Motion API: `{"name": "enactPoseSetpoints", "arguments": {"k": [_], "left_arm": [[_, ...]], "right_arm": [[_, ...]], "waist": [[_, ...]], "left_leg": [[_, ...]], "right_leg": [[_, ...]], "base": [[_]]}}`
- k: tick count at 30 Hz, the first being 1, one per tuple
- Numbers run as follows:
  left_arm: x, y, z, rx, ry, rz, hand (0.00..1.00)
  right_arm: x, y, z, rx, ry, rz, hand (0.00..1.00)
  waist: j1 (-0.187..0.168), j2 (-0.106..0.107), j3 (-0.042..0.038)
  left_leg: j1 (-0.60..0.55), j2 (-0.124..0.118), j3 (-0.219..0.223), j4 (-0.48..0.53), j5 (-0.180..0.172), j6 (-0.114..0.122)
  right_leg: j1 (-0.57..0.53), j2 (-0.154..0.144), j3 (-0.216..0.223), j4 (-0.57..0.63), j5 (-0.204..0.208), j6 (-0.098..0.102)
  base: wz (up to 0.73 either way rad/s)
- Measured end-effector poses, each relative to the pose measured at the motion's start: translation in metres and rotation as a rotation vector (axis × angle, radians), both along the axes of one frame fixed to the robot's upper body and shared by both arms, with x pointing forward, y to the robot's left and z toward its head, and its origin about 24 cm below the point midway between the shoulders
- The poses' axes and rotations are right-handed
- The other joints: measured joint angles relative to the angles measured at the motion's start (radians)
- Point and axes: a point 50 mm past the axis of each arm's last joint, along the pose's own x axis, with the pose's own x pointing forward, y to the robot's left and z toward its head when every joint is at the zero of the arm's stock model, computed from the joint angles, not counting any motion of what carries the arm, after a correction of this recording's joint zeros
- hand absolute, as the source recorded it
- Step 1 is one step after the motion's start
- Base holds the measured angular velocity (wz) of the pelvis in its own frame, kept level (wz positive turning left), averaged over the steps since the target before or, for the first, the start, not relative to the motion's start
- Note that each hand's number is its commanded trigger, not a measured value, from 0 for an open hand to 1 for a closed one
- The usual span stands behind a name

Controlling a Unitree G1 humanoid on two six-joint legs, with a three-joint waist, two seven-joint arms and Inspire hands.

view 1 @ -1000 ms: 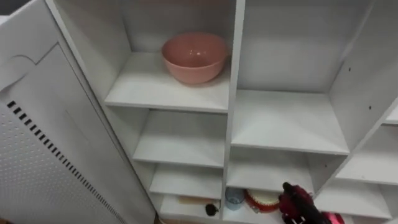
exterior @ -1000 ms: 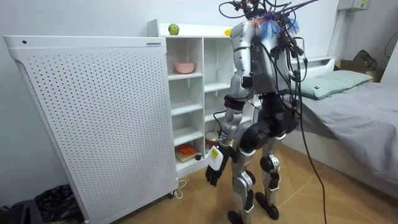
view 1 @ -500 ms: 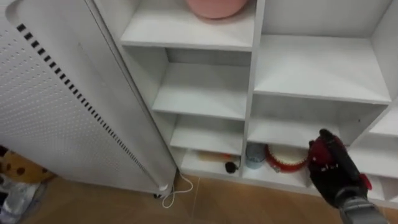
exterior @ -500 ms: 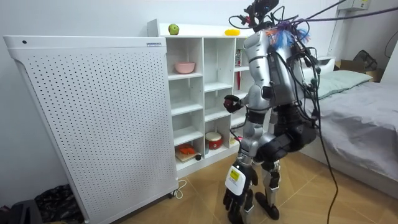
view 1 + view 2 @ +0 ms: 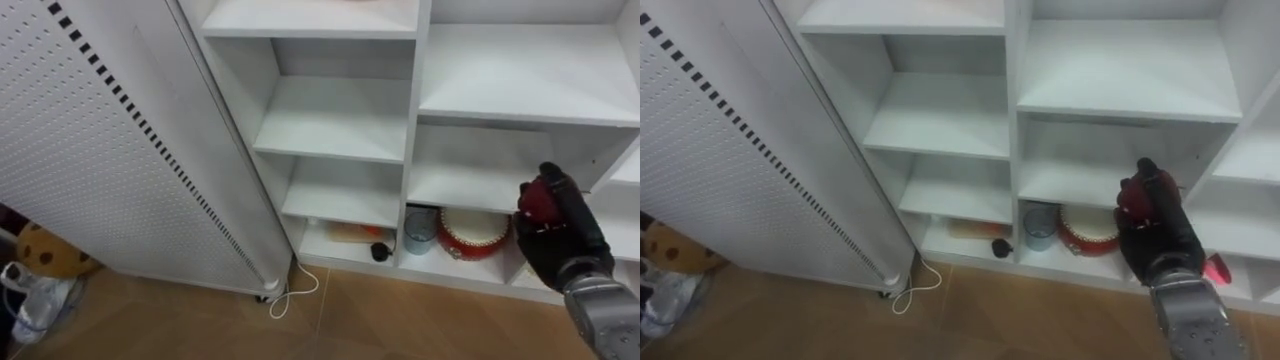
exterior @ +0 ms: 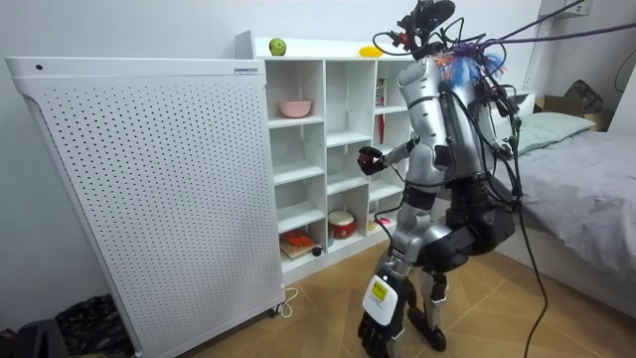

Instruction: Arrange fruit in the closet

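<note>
In front of the white closet [image 5: 418, 100], the right hand [image 5: 558, 242] grips a dark red fruit [image 5: 536, 200]. The left hand [image 6: 381, 318] hangs low; it is open.

Most of the red fruit [image 5: 536, 201] hidden inside the right hand [image 5: 562, 247]; small dark thing [image 5: 378, 252] on bottom shelf [image 5: 450, 266] unidentifiable.

Red drum [image 5: 471, 233] just beside a bluish cup [image 5: 419, 230]; white cord [image 5: 291, 299] looped on the wooden floor [image 5: 400, 322].

My right hand [image 5: 562, 248] with the red fruit [image 5: 536, 200] moves level in front of the shelves; my left hand [image 6: 376, 316] drops toward the floor.
</note>
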Motion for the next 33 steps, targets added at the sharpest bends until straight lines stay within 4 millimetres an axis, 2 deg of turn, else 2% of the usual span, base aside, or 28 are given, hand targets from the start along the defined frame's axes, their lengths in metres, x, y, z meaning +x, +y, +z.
{"name": "enactPoseSetpoints", "arguments": {"k": [7, 8, 9, 18, 25, 33], "left_arm": [[0.001, -0.008, 0.001, -0.014, -0.007, -0.047, 0.0], [0.0, -0.009, 0.002, -0.02, -0.017, -0.049, 0.0], [0.0, -0.01, 0.003, -0.026, -0.026, -0.051, 0.0], [-0.007, -0.004, 0.006, -0.012, -0.022, -0.052, 0.0], [-0.015, -0.005, 0.005, -0.018, -0.007, -0.048, 0.0], [-0.015, -0.005, 0.006, -0.021, -0.009, -0.05, 0.0]], "right_arm": [[0.002, -0.007, 0.015, -0.076, 0.022, -0.036, 1.0], [0.002, -0.012, 0.02, -0.093, 0.03, -0.052, 1.0], [0.002, -0.015, 0.026, -0.108, 0.038, -0.071, 0.0], [0.004, -0.018, 0.038, -0.137, 0.13, -0.15, 0.0], [0.004, -0.017, 0.04, -0.139, 0.15, -0.156, 0.0], [0.006, -0.013, 0.041, -0.138, 0.155, -0.134, 0.0]], "waist": [[0.0, 0.001, -0.0012], [0.0, 0.004, -0.0039], [0.0, 0.008, -0.0064], [-0.006, 0.007, -0.0068], [-0.018, 0.007, -0.0066], [-0.02, 0.006, -0.0062]], "left_leg": [[-0.012, -0.004, 0.0, 0.002, 0.0, 0.003], [-0.019, -0.005, 0.005, 0.007, -0.001, 0.007], [-0.027, -0.005, 0.006, 0.014, -0.001, 0.009], [-0.032, -0.004, 0.01, 0.053, -0.016, 0.011], [-0.033, -0.003, 0.008, 0.055, -0.016, 0.01], [-0.033, 0.014, 0.013, 0.067, -0.025, 0.009]], "right_leg": [[-0.013, -0.013, 0.0, 0.007, 0.001, 0.004], [-0.022, -0.018, 0.002, 0.015, -0.002, 0.006], [-0.029, -0.018, 0.002, 0.019, -0.002, 0.006], [-0.033, -0.022, 0.008, 0.066, -0.029, 0.006], [-0.033, -0.022, 0.004, 0.069, -0.031, 0.003], [-0.028, -0.017, 0.002, 0.065, -0.031, 0.003]], "base": [[0.02], [0.0], [-0.03], [0.03], [0.01], [-0.03]]}}
